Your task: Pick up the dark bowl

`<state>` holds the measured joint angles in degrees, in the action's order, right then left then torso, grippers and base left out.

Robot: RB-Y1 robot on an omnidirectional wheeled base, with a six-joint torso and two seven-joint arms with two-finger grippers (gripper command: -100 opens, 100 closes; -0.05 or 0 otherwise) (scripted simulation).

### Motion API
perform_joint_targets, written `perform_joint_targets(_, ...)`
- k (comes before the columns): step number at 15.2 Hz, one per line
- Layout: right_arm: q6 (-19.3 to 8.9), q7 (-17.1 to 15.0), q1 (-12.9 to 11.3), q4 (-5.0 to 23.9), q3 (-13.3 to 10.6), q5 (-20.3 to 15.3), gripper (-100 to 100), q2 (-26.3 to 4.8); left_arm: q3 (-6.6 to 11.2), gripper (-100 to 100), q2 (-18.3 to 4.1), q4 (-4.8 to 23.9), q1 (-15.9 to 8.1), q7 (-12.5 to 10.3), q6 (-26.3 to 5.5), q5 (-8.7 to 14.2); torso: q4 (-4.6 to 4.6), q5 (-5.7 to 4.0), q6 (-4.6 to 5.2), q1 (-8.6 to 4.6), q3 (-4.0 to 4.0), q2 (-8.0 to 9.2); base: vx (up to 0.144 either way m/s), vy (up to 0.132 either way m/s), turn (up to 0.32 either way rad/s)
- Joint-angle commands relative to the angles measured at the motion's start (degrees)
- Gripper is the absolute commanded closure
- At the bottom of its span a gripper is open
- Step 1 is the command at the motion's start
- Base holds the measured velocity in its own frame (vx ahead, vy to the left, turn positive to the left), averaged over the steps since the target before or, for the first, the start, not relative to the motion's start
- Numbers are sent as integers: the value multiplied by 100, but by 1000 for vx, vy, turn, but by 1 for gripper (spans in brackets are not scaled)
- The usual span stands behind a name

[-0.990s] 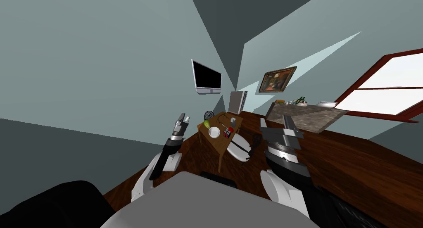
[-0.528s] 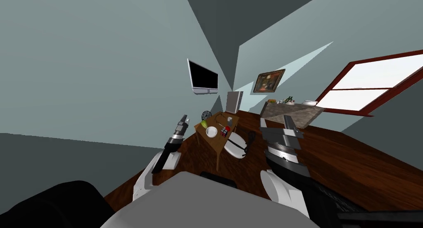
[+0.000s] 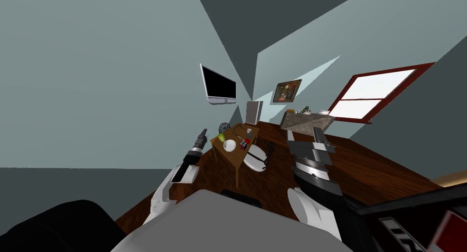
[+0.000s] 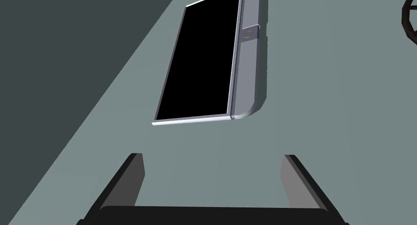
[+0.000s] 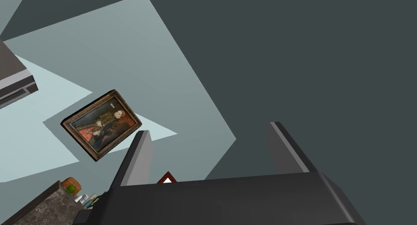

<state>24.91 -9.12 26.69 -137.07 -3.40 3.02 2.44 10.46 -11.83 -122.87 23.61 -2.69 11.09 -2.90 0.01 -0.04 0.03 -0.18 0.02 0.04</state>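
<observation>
Dark wire bowl (image 3: 223, 127) sits well ahead of me, at the far left corner of a small wooden counter (image 3: 237, 159); I cannot tell whether it rests on the top or stands just behind it. Beside it lies a green thing (image 3: 221, 137), and nearer to me on the same top are a white bowl (image 3: 229, 145) and a small multicoloured cube (image 3: 243, 144), close together but apart. A white oval thing (image 3: 254, 159) stands against the counter's right side. My left pincer (image 3: 201, 136) hangs in the air off the counter's left edge, touching nothing, and its wrist view shows both blades spread wide with nothing between them. My right pincer (image 3: 304, 134) is raised to the right of the counter, well apart from the bowl, its blades likewise spread and holding nothing. The brown floor (image 3: 365, 171) runs under all of it.
</observation>
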Motion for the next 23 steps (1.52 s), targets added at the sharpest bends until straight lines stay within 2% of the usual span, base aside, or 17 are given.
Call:
perform_joint_targets(1,0,0,0,0,0,0,0,0,36,-100,-29,35,9,-4,-200,26,0,0,0,0,0,0,-7,-34,-57)
perform_joint_targets(2,0,0,0,0,0,0,0,0,114,-100,-75,193,-61,3,-374,72,0,0,-3,3,0,1,-4,-42,-134)
perform_joint_targets(4,0,0,0,0,0,0,0,0,114,-100,-75,193,-61,3,-506,72,0,0,-1,1,1,1,-6,-38,-104)
perform_joint_targets(5,0,0,0,0,0,0,0,0,194,-100,-117,358,-133,10,-686,118,0,0,-3,4,1,1,-6,-46,-113)
perform_joint_targets(7,0,0,0,0,0,0,0,0,194,-100,-117,358,-133,10,-821,118,0,0,-1,0,0,0,-6,-44,-103)
perform_joint_targets(8,0,0,0,0,0,0,0,0,275,-100,-156,528,-207,16,-996,166,0,0,-3,3,0,0,-2,-41,-150)
perform_joint_targets(10,0,0,0,0,0,0,0,0,275,-100,-156,528,-207,16,-1145,166,0,0,-1,2,-1,-1,-2,-37,-109)
perform_joint_targets(11,0,0,1,0,0,0,0,0,358,-100,-192,704,-283,21,-1329,213,0,0,-3,4,0,0,-2,-48,-152)
perform_joint_targets(13,0,0,0,0,0,0,0,0,358,-100,-192,704,-283,21,-1475,213,0,0,-1,-1,-1,-2,1,-43,-106)
perform_joint_targets(14,0,0,1,0,0,0,0,0,441,-100,-226,885,-361,27,-1639,261,0,0,-4,2,0,-1,3,-50,-144)
perform_joint_targets(16,0,0,0,0,0,0,0,0,441,-100,-226,885,-361,27,-1810,261,-1,0,-1,0,-1,-3,1,-43,-102)
perform_joint_targets(17,0,0,1,0,0,0,0,0,524,-100,-258,1070,-440,31,-2003,308,0,0,-4,3,-1,-1,-1,-50,-122)
perform_joint_targets(19,0,0,0,0,0,0,0,0,524,-100,-258,1070,-440,31,-2150,308,0,-1,-2,-3,-1,-1,2,-47,-108)
perform_joint_targets(20,0,0,1,0,0,0,0,0,608,-100,-289,1259,-520,35,-2335,355,0,-1,-3,1,0,-1,7,-48,-172)
perform_joint_targets(22,0,0,0,0,0,0,0,0,608,-100,-289,1259,-520,35,-2493,355,-1,-1,-2,-1,-1,-2,6,-44,-107)
perform_joint_targets(23,0,0,1,0,0,0,0,0,691,-100,-319,1451,-600,38,-2634,402,0,0,-4,2,-1,-2,10,-47,-154)
